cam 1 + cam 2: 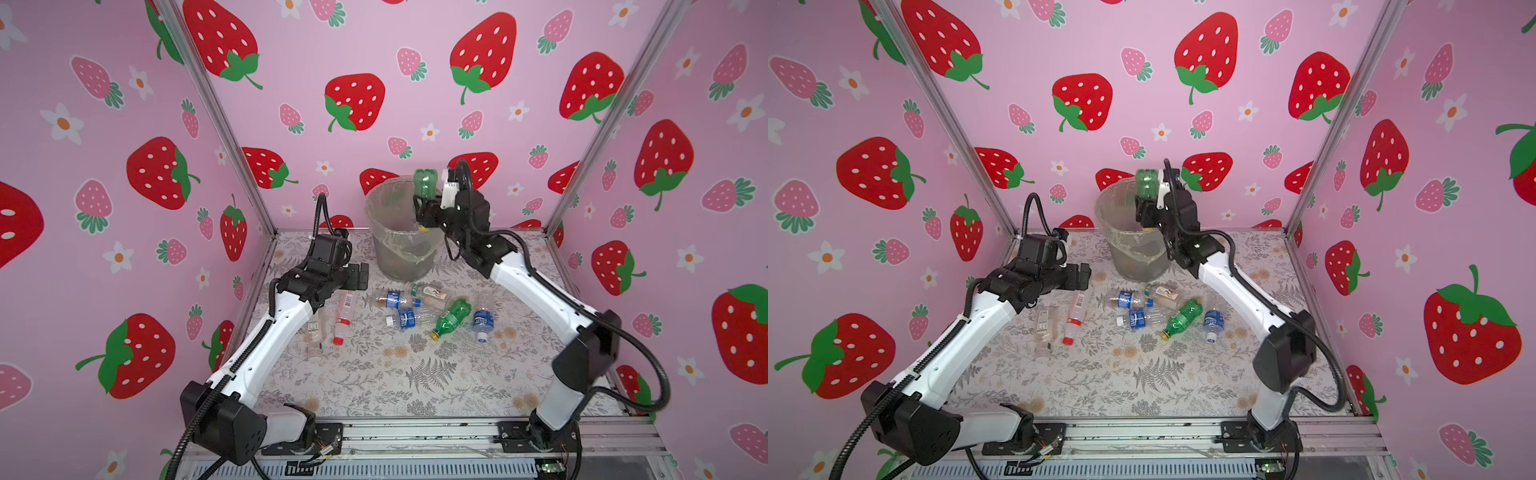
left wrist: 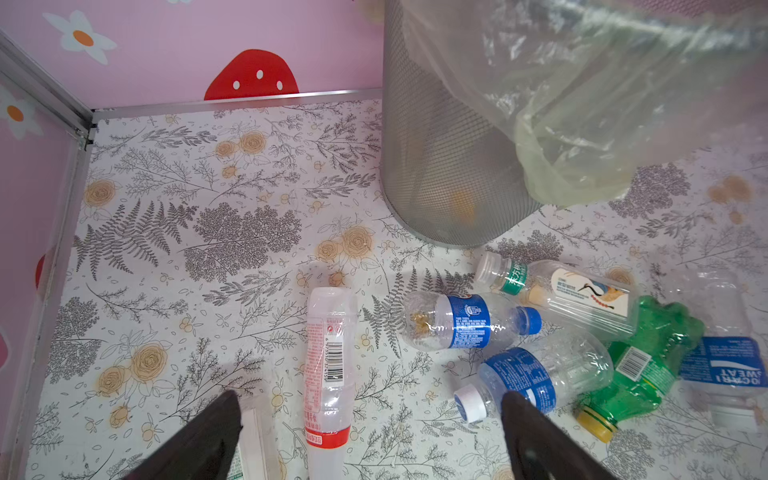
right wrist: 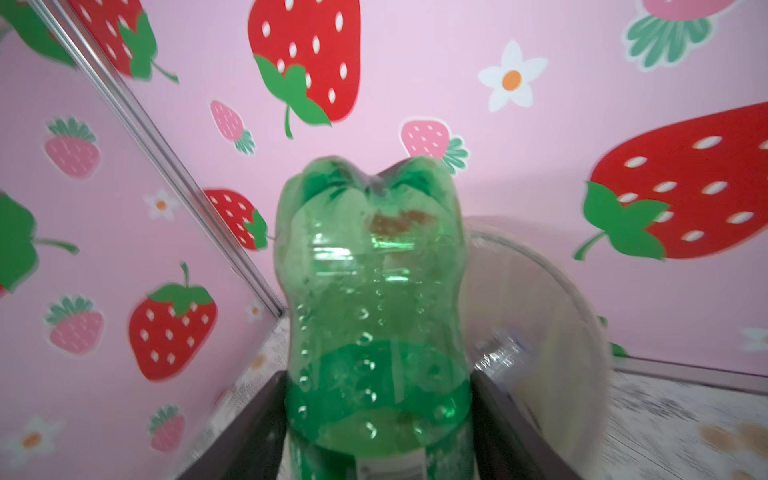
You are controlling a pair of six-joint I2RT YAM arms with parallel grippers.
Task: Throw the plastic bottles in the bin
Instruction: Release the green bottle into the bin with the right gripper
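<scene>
1. Aloft, the right hand point(image 1: 424, 210) flanks one green bottle point(image 1: 425, 183), cap down, at the rim of the single bag-lined bin point(image 1: 390, 266); whether the fingers grip it cannot be told.
2. Left hand point(image 1: 360, 274): spread wide, empty, well above the worktop point(image 1: 415, 374).
3. Seven plastic bottles lie before the bin: a second green bottle point(image 1: 453, 318), three blue-labelled bottles point(image 1: 392, 300) point(image 1: 407, 319) point(image 1: 483, 321), one red-labelled bottle point(image 1: 344, 311), one bird-labelled bottle point(image 1: 432, 294), one beige-labelled bottle point(image 1: 1043, 324).

The right wrist view's edge cuts off the green translucent plastic bottle point(image 3: 370, 291); the round grey bin point(image 3: 561, 324) behind is blurred.
</scene>
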